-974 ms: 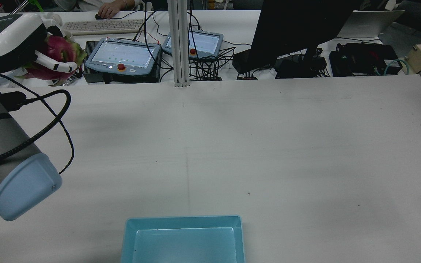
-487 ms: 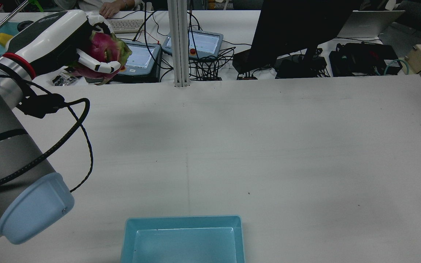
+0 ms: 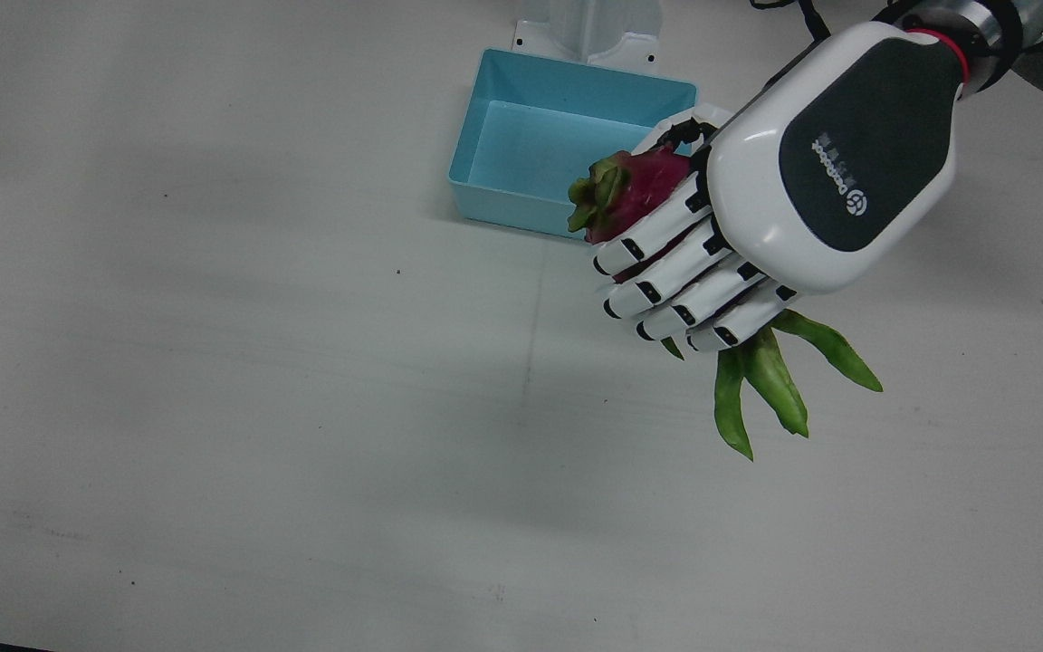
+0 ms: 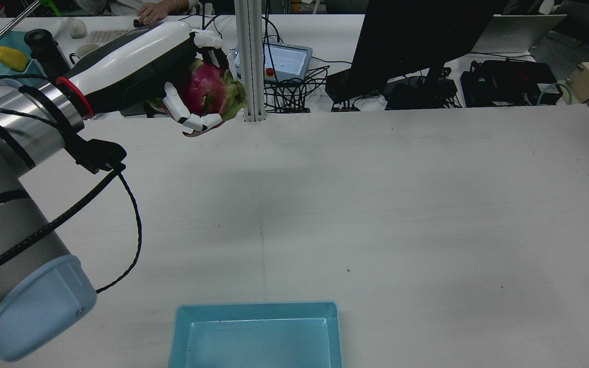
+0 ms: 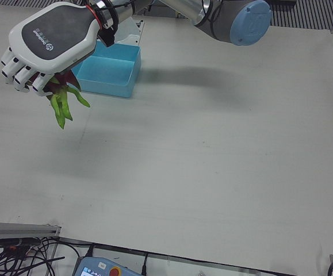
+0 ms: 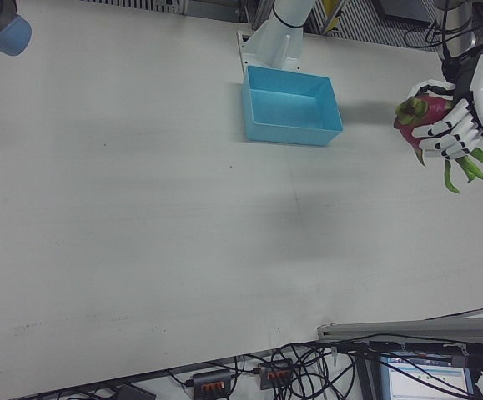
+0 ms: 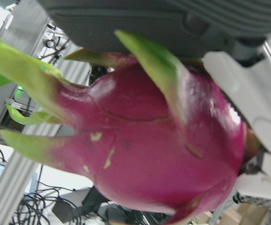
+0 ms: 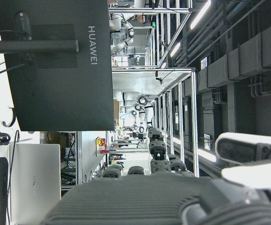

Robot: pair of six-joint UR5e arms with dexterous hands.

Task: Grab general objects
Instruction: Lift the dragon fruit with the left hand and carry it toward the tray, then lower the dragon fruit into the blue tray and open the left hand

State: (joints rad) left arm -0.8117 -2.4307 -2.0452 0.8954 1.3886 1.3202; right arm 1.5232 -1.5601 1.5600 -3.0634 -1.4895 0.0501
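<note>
**Left hand carries a dragon fruit above the table**

Left hand point(image 3: 757, 190), white with a dark back panel, is curled tight around a magenta dragon fruit with long green scales point(image 3: 635, 190), holding it in the air clear of the white table point(image 3: 259, 407). An open, light blue rectangular plastic bin point(image 3: 567, 100) sits just beside the fruit. Only the right hand's own camera shows part of it; I cannot tell its state.
</note>
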